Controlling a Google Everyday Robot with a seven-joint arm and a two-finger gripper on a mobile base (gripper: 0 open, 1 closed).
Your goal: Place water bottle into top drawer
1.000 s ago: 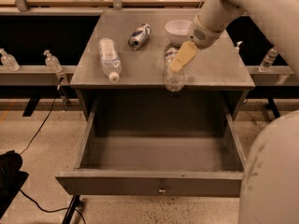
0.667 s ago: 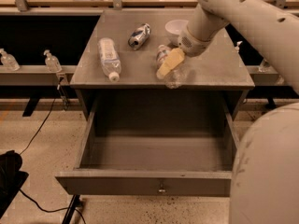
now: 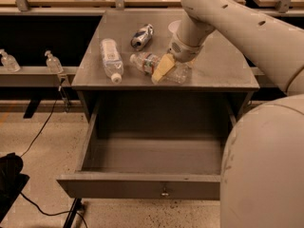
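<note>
The water bottle (image 3: 145, 62) lies on its side on the grey cabinet top (image 3: 218, 65), near the front edge, with its cap end pointing left. My gripper (image 3: 163, 68) reaches down from the upper right and sits over the bottle's middle, hiding part of it. The top drawer (image 3: 142, 186) is pulled fully open below the cabinet top, with the knob (image 3: 165, 192) at the centre of its front panel. Nothing shows inside it.
A clear bottle with a wide white label (image 3: 110, 58) lies at the left of the top. A silver-and-blue can (image 3: 142, 36) lies behind, and a white bowl (image 3: 174, 26) is partly hidden by my arm. Small bottles (image 3: 53, 61) stand on a left ledge. A black cable (image 3: 42, 127) crosses the floor.
The water bottle lay front to back at the front right of the top; it now lies crosswise further left. My gripper has moved left and down with it.
</note>
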